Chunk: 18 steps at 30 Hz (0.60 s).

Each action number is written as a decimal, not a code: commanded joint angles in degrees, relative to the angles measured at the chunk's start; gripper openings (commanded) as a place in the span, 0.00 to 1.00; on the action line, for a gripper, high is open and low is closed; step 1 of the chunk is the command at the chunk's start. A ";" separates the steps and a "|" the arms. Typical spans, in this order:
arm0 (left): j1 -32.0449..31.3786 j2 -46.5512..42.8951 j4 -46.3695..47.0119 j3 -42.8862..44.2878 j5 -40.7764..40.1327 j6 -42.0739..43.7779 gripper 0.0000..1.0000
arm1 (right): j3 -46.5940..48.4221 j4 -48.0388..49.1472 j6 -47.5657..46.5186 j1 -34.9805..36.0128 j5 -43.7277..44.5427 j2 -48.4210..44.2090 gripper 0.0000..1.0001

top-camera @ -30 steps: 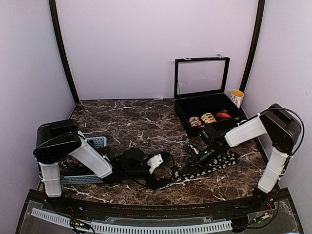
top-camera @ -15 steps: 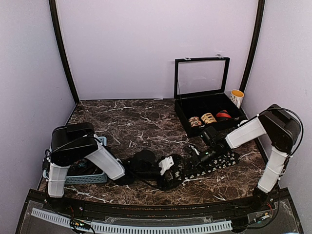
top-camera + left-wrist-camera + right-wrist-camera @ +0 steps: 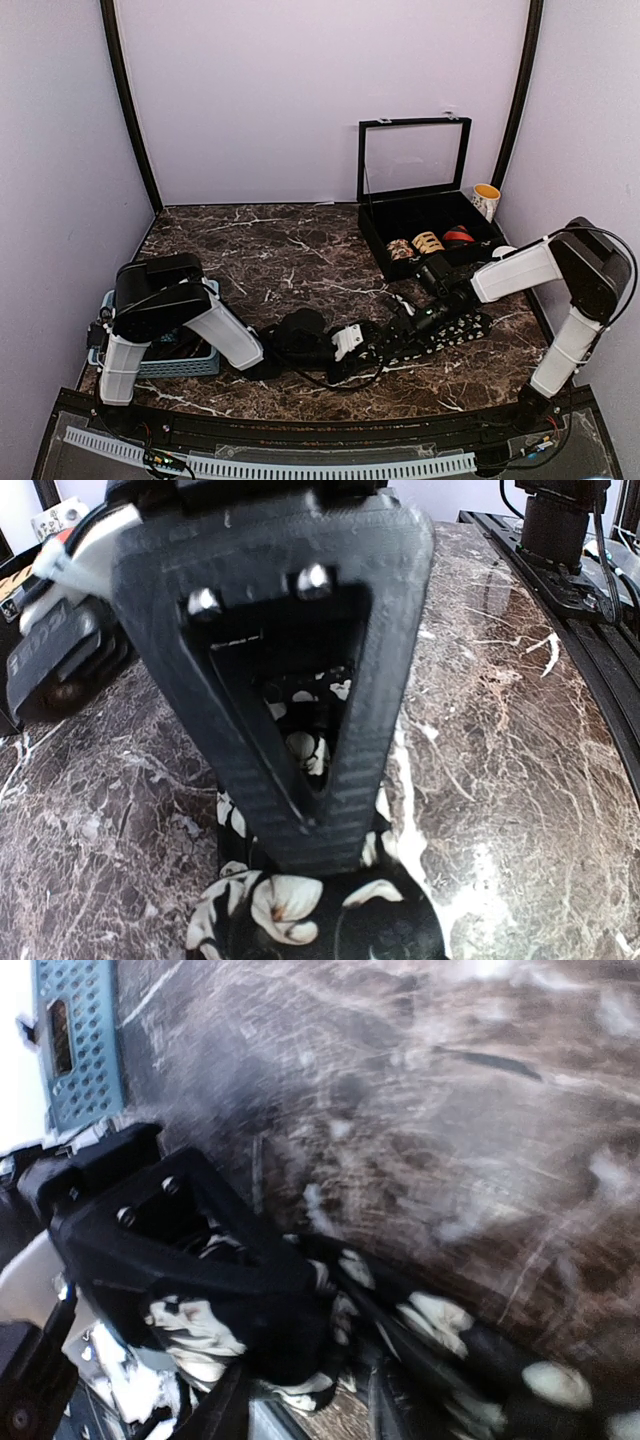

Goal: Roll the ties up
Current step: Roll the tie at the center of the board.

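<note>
A black tie (image 3: 445,328) with white flowers lies on the marble in front of my right arm, its near end wound into a small coil. My left gripper (image 3: 372,350) reaches across and is shut on that coil; in the left wrist view a black finger (image 3: 300,780) presses onto the flowered fabric (image 3: 280,905). My right gripper (image 3: 410,322) hovers just beyond the coil with its fingers apart, the tie (image 3: 440,1320) running between and under them. Tan-patterned coils (image 3: 428,241) and a red one (image 3: 458,236) sit in the black case.
The black case (image 3: 372,235) stands open at the back right, its glass lid upright. A yellow-rimmed mug (image 3: 486,200) is beside it. A blue slotted basket (image 3: 200,292) sits under my left arm, also seen as the basket (image 3: 75,1040) in the right wrist view.
My left arm has swung right to the tie's coiled end and closed on it. My right gripper has opened and let go of the tie.
</note>
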 commanded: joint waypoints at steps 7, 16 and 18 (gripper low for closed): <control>-0.18 -1.11 -5.14 -2.75 0.79 -1.80 0.30 | -2.43 -1.39 3.68 2.42 6.25 -9.70 0.54; -0.17 -0.89 -5.26 -2.80 1.41 -2.24 0.30 | 2.93 -0.67 3.11 5.71 4.93 -6.82 0.40; -0.18 -0.85 -5.39 -2.83 1.49 -2.24 0.31 | 3.20 -0.49 2.99 6.22 4.76 -6.58 0.39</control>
